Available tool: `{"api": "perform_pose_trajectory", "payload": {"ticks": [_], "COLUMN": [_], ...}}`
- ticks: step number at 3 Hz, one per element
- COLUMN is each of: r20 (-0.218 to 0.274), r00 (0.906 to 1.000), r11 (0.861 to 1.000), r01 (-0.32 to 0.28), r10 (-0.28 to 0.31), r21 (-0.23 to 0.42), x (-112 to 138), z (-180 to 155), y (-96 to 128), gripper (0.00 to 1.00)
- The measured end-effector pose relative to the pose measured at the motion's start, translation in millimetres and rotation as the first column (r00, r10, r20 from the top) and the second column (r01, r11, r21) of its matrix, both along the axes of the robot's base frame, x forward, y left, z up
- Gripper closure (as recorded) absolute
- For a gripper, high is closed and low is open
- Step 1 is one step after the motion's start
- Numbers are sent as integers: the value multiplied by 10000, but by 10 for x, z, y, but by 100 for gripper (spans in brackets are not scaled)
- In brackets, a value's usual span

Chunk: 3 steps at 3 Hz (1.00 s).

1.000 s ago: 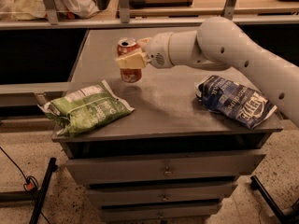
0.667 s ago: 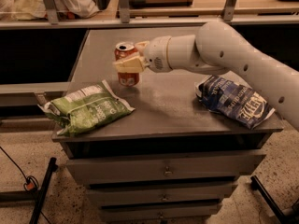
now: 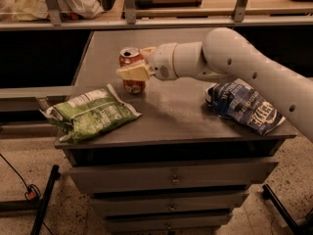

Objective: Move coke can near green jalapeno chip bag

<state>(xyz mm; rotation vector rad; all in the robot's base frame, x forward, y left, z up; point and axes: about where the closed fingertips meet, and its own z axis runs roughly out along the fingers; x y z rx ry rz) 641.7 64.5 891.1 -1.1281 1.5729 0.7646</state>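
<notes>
Camera view: can [image 3: 131, 77] upright at the back-left part of the surface [image 3: 171, 114], red-orange with silver top. Can't tell whether its base touches the surface or sits just above it. Tool [image 3: 132, 61] is open around the can: one pale finger crosses the can's front, the other sits behind its top right edge. Green bag [image 3: 90, 114] lies flat at the front-left corner, just in front of and left of the can, near but not touching, with its left end overhanging the edge. White arm [image 3: 244, 58] comes in from the right, running across above the surface. Blue bag [image 3: 247, 106] lies crumpled on the right side under the arm, well apart from the can. Drawers [image 3: 171, 180] below the surface, closed.
</notes>
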Motion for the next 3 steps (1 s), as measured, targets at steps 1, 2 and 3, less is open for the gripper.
{"api": "perform_pose_trajectory", "payload": {"ticks": [1,2,3], "r20": [-42,-84,32], "r00": [10000,9999,10000], "r11": [10000,9999,9993], "r01": [-61,-132,-76], "r10": [61,131,77], "r21": [-16,-89,-371], "x": [10,26,99], "z": [-37,-70,-78], "y": [1,1,-76], "gripper": [0,0,0]}}
